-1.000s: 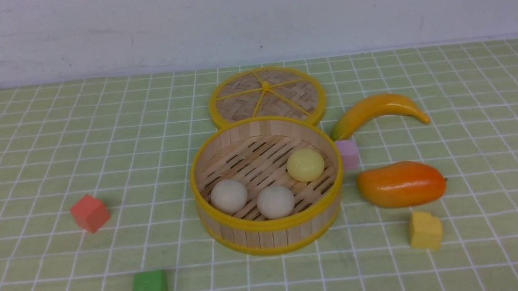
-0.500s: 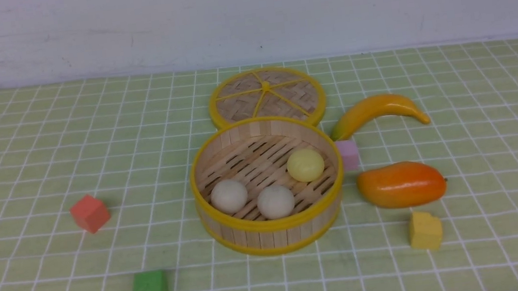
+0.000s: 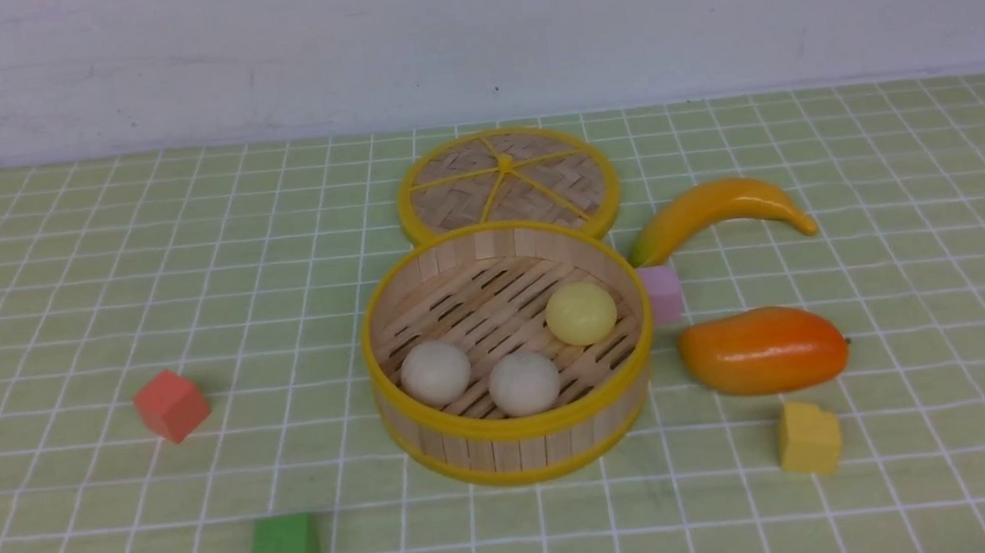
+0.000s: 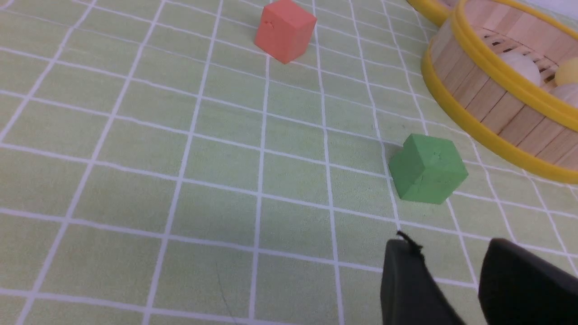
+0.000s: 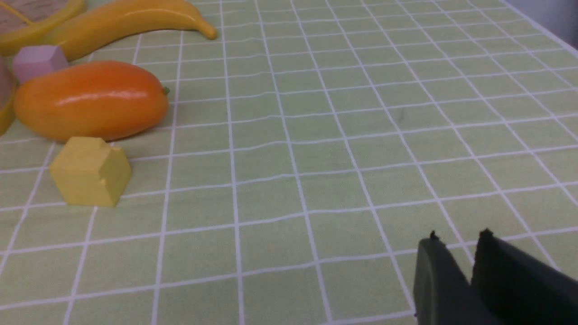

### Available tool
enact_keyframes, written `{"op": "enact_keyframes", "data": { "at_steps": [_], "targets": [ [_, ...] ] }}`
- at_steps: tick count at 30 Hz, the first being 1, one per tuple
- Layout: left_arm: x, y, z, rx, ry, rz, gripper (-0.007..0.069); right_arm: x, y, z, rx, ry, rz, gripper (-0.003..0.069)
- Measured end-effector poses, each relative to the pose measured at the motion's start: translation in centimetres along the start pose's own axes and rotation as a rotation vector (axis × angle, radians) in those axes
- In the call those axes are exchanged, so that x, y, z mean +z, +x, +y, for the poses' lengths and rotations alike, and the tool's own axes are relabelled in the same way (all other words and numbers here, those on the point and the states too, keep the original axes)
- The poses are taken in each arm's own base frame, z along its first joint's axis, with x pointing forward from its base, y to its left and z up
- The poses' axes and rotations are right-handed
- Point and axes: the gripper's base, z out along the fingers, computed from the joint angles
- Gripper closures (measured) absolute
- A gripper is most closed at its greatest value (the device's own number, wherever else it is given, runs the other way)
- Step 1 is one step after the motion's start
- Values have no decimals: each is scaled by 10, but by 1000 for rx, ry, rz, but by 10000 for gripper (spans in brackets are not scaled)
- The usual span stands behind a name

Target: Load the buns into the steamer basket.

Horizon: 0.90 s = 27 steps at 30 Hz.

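Observation:
The steamer basket [image 3: 517, 427] stands in the middle of the checked cloth. Three buns lie on its slatted floor: two off-white ones [image 3: 436, 372] [image 3: 524, 382] and a pale yellow one [image 3: 581, 313]. Neither gripper shows in the front view. In the left wrist view my left gripper [image 4: 451, 246] hangs open and empty over the cloth, near the green cube [image 4: 426, 169], with the steamer basket [image 4: 487, 97] beyond it. In the right wrist view my right gripper [image 5: 459, 239] hangs over bare cloth, its tips a narrow gap apart, holding nothing.
The woven lid [image 3: 507, 182] lies flat behind the basket. To its right are a banana [image 3: 717, 209], a pink cube [image 3: 661, 292], a mango [image 3: 762, 350] and a yellow block [image 3: 808, 437]. A red cube [image 3: 171, 405] and a green cube [image 3: 285, 551] sit left.

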Motion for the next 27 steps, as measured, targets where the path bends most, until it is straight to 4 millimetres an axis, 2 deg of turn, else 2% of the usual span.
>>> {"op": "enact_keyframes", "data": {
  "at_steps": [27],
  "targets": [
    [0,0,0,1,-1,0,387,0,0,0,-4,1,0,496]
  ]
}}
